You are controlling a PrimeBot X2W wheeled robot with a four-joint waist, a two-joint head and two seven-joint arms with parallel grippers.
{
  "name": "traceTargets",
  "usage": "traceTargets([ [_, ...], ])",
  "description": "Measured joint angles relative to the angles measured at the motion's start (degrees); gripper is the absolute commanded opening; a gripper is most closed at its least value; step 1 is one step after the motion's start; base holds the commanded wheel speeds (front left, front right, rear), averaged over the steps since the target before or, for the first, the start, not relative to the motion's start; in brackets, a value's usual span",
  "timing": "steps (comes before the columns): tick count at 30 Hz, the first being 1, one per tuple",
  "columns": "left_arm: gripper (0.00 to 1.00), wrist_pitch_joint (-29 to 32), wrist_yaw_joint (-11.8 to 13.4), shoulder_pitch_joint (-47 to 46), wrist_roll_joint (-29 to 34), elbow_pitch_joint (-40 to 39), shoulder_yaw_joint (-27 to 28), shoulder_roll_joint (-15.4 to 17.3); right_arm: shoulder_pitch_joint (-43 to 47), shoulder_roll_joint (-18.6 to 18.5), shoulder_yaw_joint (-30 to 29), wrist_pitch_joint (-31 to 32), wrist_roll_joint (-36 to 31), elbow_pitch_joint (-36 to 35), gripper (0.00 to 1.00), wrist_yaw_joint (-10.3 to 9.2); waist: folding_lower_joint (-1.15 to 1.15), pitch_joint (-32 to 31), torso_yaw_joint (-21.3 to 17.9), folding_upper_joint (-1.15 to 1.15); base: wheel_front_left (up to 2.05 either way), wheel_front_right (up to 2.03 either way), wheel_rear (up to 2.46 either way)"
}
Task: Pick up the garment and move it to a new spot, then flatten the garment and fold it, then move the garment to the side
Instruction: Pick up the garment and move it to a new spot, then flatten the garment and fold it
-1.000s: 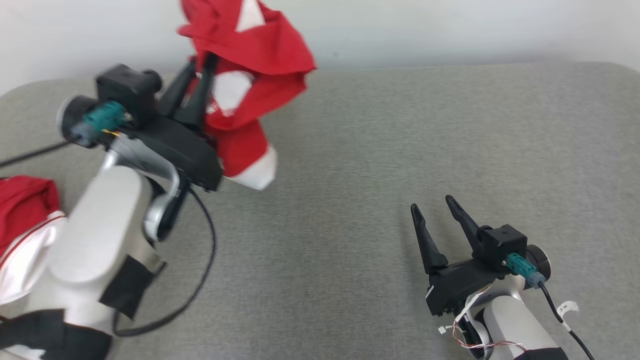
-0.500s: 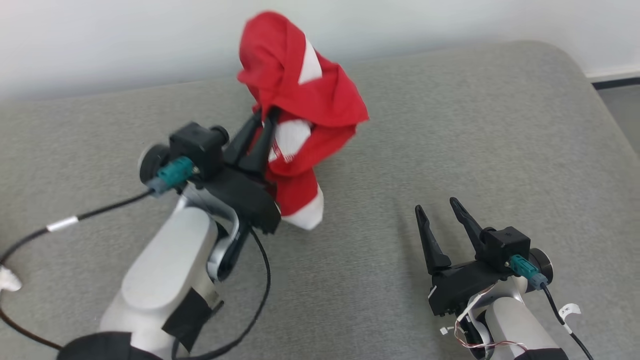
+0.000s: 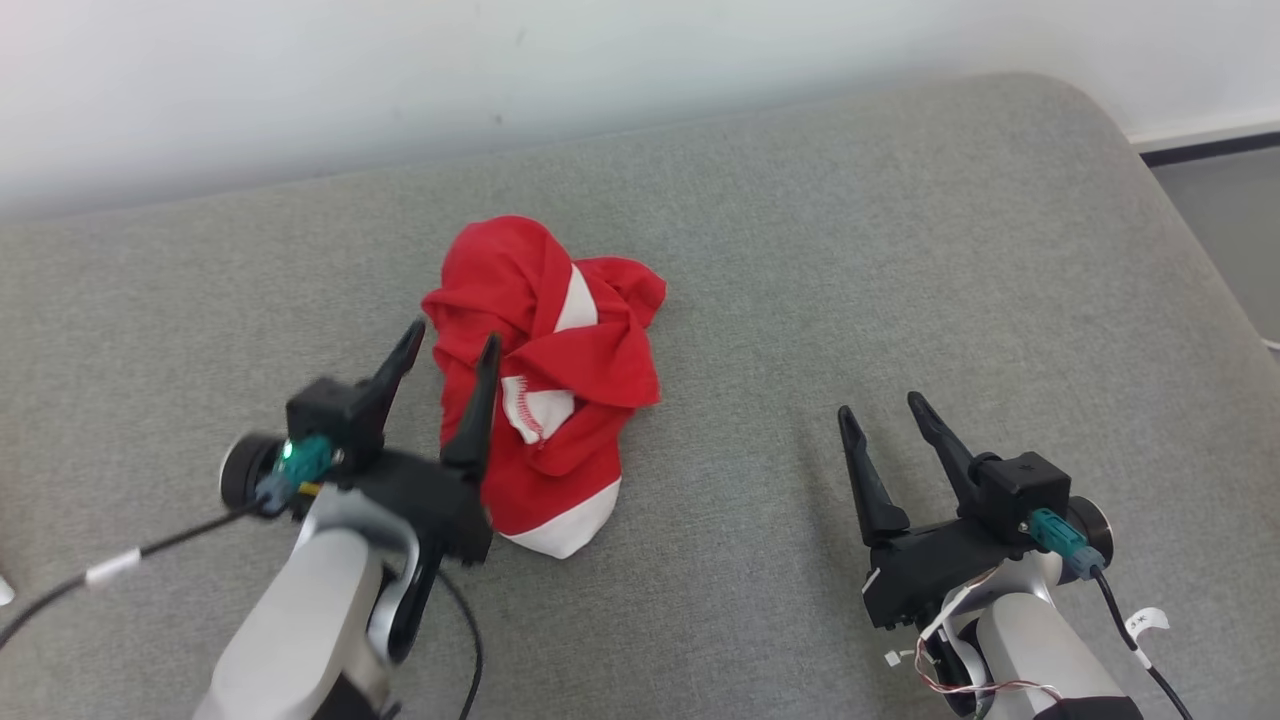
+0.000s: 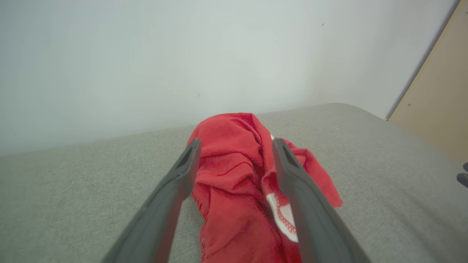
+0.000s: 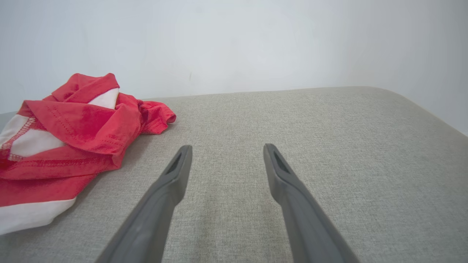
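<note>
The crumpled red-and-white cloth garment (image 3: 545, 380) is seen heaped on the grey fabric cushion (image 3: 800, 250), just ahead of the wide-spread left gripper (image 3: 452, 338), with the right gripper (image 3: 880, 405) likewise spread and empty, and flattening could be spoiled if bunched layers were pinched together.

- Grey woven-fabric cushion (image 3: 900, 250): broad padded surface, rounded at its far-right corner.
- White wall (image 3: 640, 60): plain, directly behind the cushion's far edge, with one small dark speck (image 3: 498, 119) on it.
- Dark skirting strip (image 3: 1210, 148): runs along the foot of the wall, upper right of head view.
- Grey floor (image 3: 1225, 230): beyond the cushion's right edge.
- Tan panel (image 4: 438, 91): meets the wall at right, left wrist view.
</note>
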Motion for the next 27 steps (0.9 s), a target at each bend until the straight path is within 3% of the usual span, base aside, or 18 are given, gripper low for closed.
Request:
traceTargets([
  [17,1.00,0.0,3.2,21.1,9.1,-15.1,17.7,2.1,3.9,1.3,-2.3,-0.1,-2.4,-2.6,1.00,0.00,-0.01,-5.3,3.9,0.00,0.00,0.00,0.00],
  [27,1.00,0.0,4.0,33.2,14.2,-23.0,25.0,-2.4,7.1,1.7,-3.5,-0.1,-3.5,-3.8,1.00,0.00,-0.01,-6.7,6.2,0.00,0.00,0.00,0.00],
])
